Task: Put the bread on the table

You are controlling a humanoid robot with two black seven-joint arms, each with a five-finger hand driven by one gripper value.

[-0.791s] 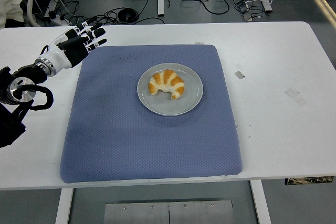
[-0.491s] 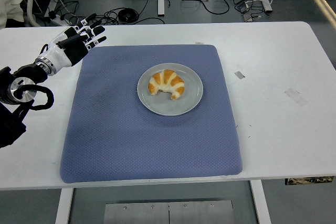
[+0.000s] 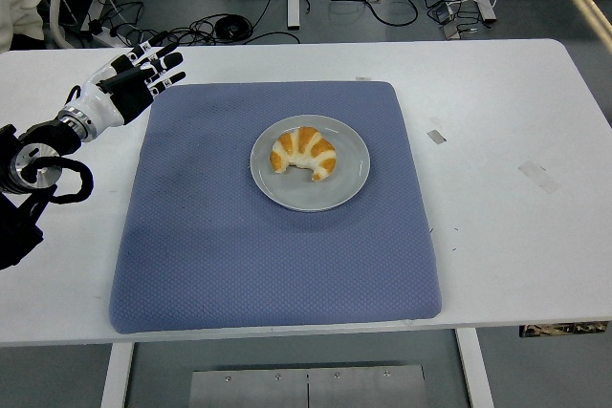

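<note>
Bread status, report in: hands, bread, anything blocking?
Left hand open, at mat's far-left corner, well short of bread. Right hand out of view. Bread on plate, untouched. Nothing in the way.

A robotics lab: white table [image 3: 497, 93], tangled cables [image 3: 225, 26] across grey floor [image 3: 335, 31].

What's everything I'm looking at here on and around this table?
Table: one, white, fills most of the view.
Mat: one, blue-grey, centre of the table.
Plate: one, grey, on the mat's middle.
Croissant: one, golden with pale stripes, on the plate.
Tape scraps: a few, pale, on the table right of the mat.
Cables: several, black, on the floor beyond the table.
Left hand: one, black and white, fingers spread, over the table's far left corner, holding nothing.
</note>
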